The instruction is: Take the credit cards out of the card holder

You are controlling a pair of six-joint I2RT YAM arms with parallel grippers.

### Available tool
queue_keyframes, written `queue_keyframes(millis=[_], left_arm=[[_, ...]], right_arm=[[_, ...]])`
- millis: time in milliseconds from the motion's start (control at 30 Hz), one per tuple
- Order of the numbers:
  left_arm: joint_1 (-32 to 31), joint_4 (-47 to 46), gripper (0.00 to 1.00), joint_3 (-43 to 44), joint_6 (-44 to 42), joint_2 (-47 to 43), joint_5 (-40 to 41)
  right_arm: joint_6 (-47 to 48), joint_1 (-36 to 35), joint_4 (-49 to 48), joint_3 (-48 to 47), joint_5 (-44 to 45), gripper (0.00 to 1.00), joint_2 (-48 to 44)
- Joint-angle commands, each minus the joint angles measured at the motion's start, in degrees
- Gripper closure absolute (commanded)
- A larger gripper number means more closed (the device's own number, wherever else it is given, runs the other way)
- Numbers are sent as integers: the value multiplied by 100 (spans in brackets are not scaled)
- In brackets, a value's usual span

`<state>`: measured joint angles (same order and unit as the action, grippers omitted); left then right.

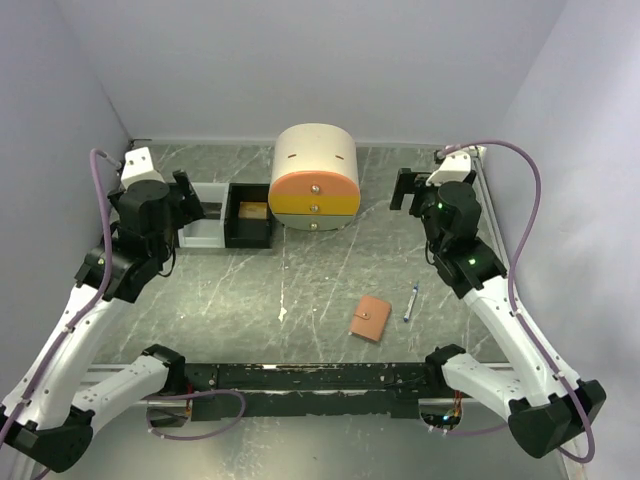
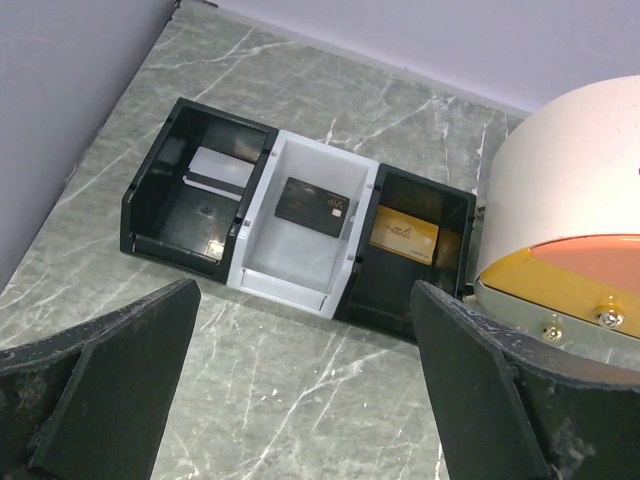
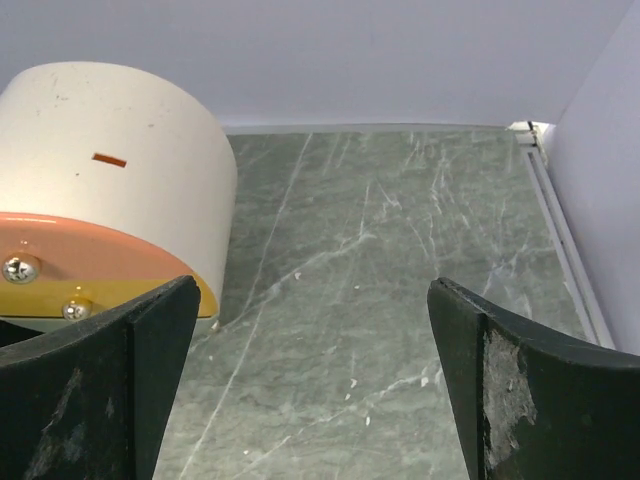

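Observation:
The card holder [image 1: 369, 318], a tan-brown leather wallet with a small snap, lies closed on the table near the front middle. Three cards lie in the compartment trays at the back left: a grey card [image 2: 217, 170] in the left black tray, a black card [image 2: 312, 206] in the white middle tray, and an orange-gold card [image 2: 403, 236] in the right black tray, which also shows in the top view [image 1: 253, 211]. My left gripper [image 2: 305, 400] is open and empty, just in front of the trays [image 1: 196, 200]. My right gripper [image 3: 310, 390] is open and empty at the back right [image 1: 402, 190].
A cream drawer unit with an orange and yellow front [image 1: 314, 178] stands at the back middle, right of the trays [image 1: 237, 232]; it also shows in the right wrist view [image 3: 110, 150]. A slim blue-white pen [image 1: 411, 300] lies right of the wallet. Walls enclose the table.

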<state>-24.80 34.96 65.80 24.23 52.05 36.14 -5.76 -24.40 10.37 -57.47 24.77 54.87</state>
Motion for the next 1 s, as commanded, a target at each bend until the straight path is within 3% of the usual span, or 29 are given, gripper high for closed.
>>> queue_keyframes(millis=[0, 200, 300, 600, 967], left_arm=[[242, -200, 1, -109, -55, -83, -614], [603, -347, 1, -280, -26, 125, -1894], [684, -493, 1, -466, 28, 270, -2435], [473, -787, 1, -1085, 225, 580, -3169], [421, -989, 1, -1486, 546, 399, -2991]], right_arm=[[-406, 287, 37, -7, -545, 0, 58], [-892, 692, -304, 145, -2294, 0, 340], [-1054, 586, -242, 107, -2727, 0, 632], [-1580, -588, 253, 20, -2212, 0, 1516], [-2767, -1566, 505, -51, -1221, 0, 2399]])
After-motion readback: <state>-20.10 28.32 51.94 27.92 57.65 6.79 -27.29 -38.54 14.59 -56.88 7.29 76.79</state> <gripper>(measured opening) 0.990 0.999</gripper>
